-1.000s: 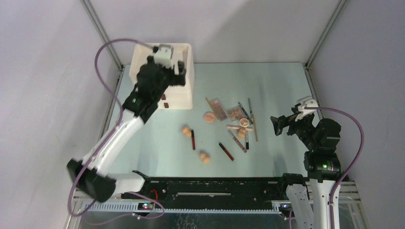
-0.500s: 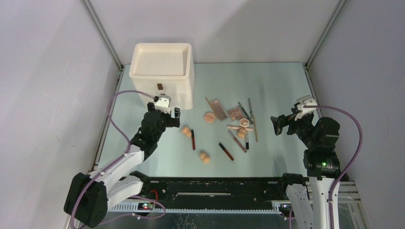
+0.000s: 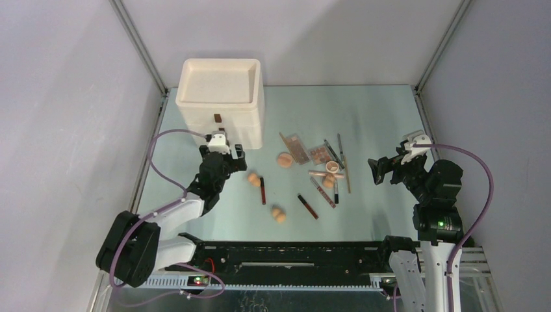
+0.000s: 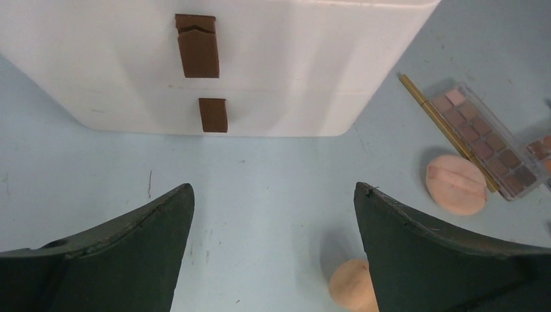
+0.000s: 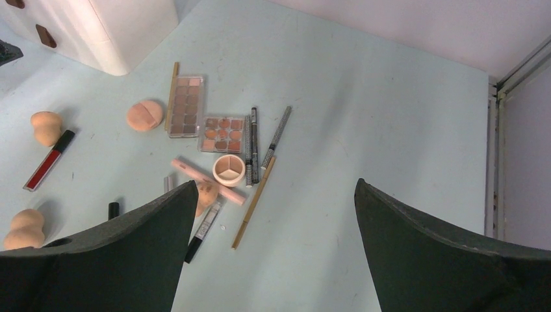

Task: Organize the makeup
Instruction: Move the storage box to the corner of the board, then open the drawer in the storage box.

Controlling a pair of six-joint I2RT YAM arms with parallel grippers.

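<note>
Pale grey walls (image 3: 325, 39), light blue tabletop (image 3: 377, 110), aluminium corner posts (image 3: 138, 45).

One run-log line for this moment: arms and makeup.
left gripper: open, empty, facing box, sponge beside it | right gripper: open, empty, right of makeup | makeup: loose on table

The left arm (image 3: 174, 209) reaches low from its base at 7 o'clock in the overhead view, its white forearm slanting toward 1 o'clock. Its wrist is bent so that the left gripper (image 3: 221, 151) faces 12 o'clock. The two dark fingers are spread wide, with nothing between them. The right arm (image 3: 439, 195) stands folded over its base at 4 o'clock, elbow raised, and its wrist is turned toward 11 o'clock. The right gripper (image 3: 375, 171) is held aloft and tipped downward. Its fingers are also fully parted and hold nothing.
</note>
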